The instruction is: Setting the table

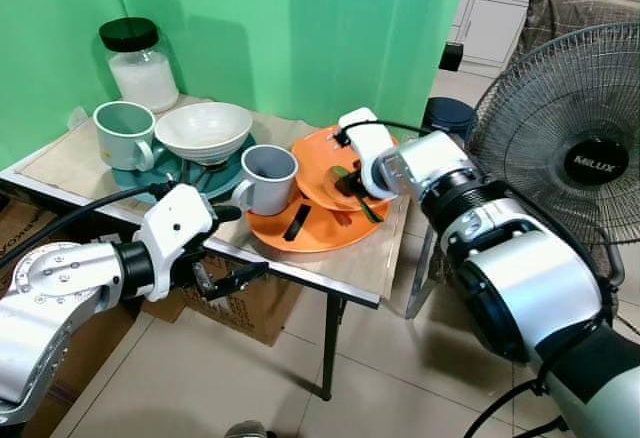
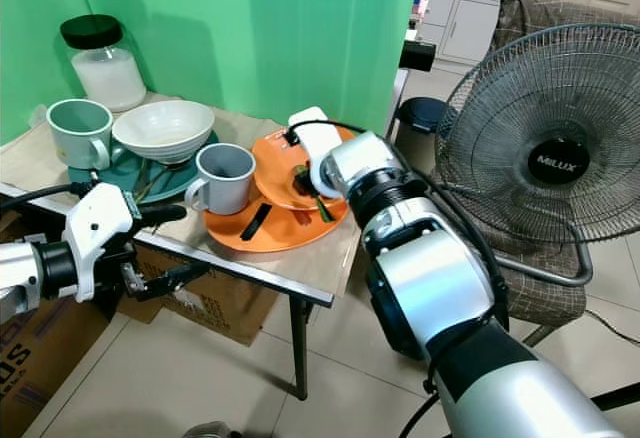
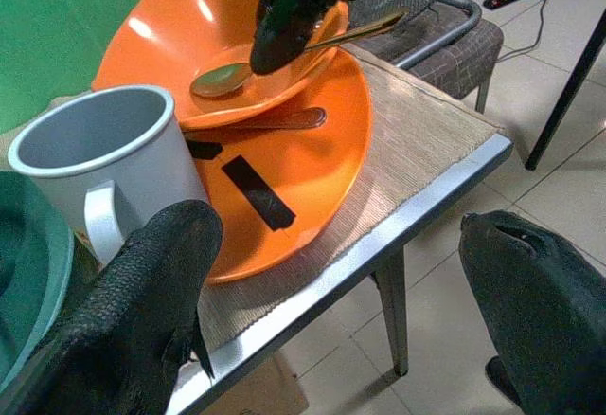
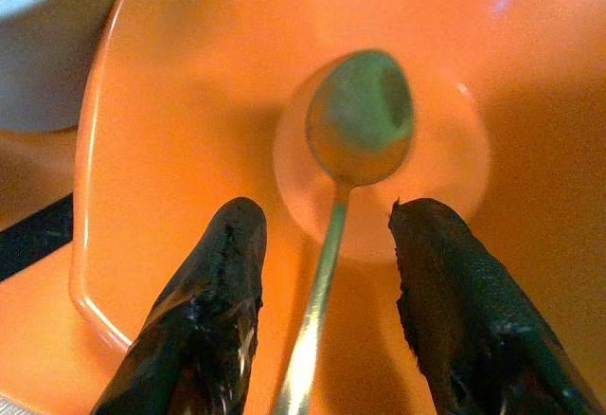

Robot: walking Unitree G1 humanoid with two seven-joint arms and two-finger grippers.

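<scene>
An orange bowl (image 1: 312, 161) sits on an orange plate (image 1: 300, 230) at the table's right end. A gold spoon (image 4: 360, 117) lies in the bowl, its handle running out between my right gripper's fingers. My right gripper (image 4: 327, 216) hovers open just over the bowl, its fingers (image 4: 208, 301) on either side of the handle without touching it. A second spoon (image 3: 284, 119) lies on the plate under the bowl's edge. A grey mug (image 1: 266, 178) stands on the plate's left side. My left gripper (image 1: 232, 246) is open in front of the table edge, below the mug.
A teal plate (image 1: 165, 170) holds a white bowl (image 1: 204, 130) and a green mug (image 1: 125, 135); a lidded glass jar (image 1: 138, 63) stands behind. The folding table's metal edge (image 3: 379, 244) runs by my left gripper. A floor fan (image 1: 580, 148) and chair stand right; cardboard boxes (image 1: 250, 303) sit below.
</scene>
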